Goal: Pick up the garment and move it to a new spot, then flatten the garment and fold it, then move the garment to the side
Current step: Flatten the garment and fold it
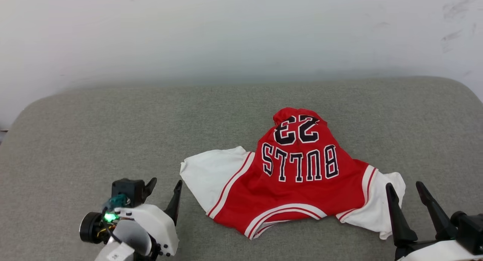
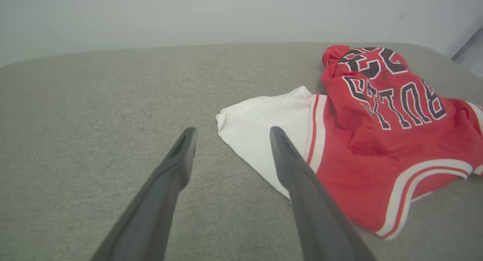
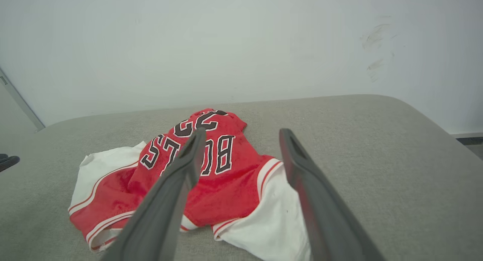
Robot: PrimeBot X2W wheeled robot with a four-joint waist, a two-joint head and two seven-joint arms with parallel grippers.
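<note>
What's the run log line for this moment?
garment: crumpled, lettering up, on grey cushion | left gripper: open, empty, apart from garment | right gripper: open, empty, near garment's edge | stage: not yet lifted

Matt cloth garment (image 1: pixel 298 178), coarse woven cushion (image 1: pixel 113 132)

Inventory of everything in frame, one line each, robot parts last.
garment: one, red with white sleeves and black white-outlined lettering, rumpled, lettering up, right of centre on the cushion
cushion: one, grey fabric, across the foreground
wall: one, white, dark scuffs at upper right, behind the cushion
left gripper: one, dark jaws open, lower left of head view, apart from the garment
right gripper: one, dark jaws open, lower right of head view, at the end of a white sleeve
</note>
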